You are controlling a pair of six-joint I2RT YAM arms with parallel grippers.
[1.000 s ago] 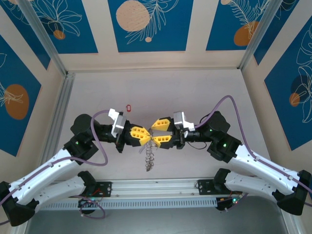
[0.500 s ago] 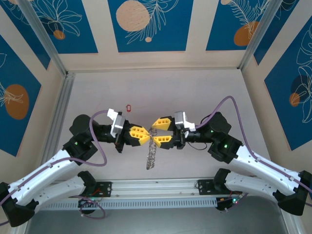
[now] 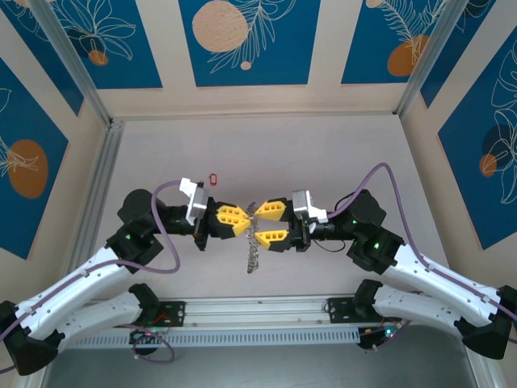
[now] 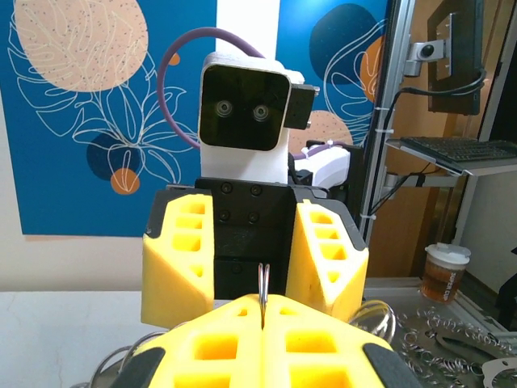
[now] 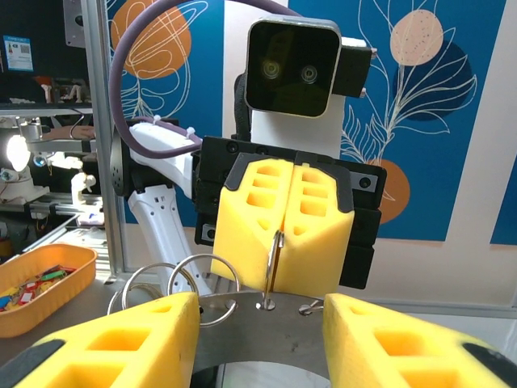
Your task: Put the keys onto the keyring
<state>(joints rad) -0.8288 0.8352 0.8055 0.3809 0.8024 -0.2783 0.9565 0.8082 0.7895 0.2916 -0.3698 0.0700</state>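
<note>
- The keyring (image 5: pixel 258 327) is up off the table (image 3: pixel 339 162), slung between the two grippers. In the top view it shows edge-on, with a string of its silver loops hanging down towards the near rail.
- The left gripper (image 5: pixel 283 230) is fully closed. Its yellow pads pinch a single wire loop (image 4: pixel 262 284) on the keyring's left rim.
- The right gripper (image 3: pixel 268 224) is on the keyring's right side, jaws about half apart. The flat grey band spans the gap from one pad to the other, so it looks braced across its width by its edges, though the contact itself is hard to see.
- The key (image 3: pixel 213 179) is a tiny red oval lying flat on the table. It is well apart from the keyring, beyond it towards the back wall and a little to its left, and neither gripper touches it.
- The keyring is probably stiff, smooth metal, light but top-heavy with loose loops. They look likely to swing and tangle if it is tilted quickly.
- The flat band seems the steadiest place to hold it. A grip on one thin loop lets the keyring pivot, and the wire could slip out of the soft foam.
- The key is probably almost weightless, thin and hard to lift off a flat surface. Closing the fingertips across its narrow width, from straight above, looks the best grasp.
- The key's small hole at one end should stay clear, because a loop on the keyring has to pass through it.
</note>
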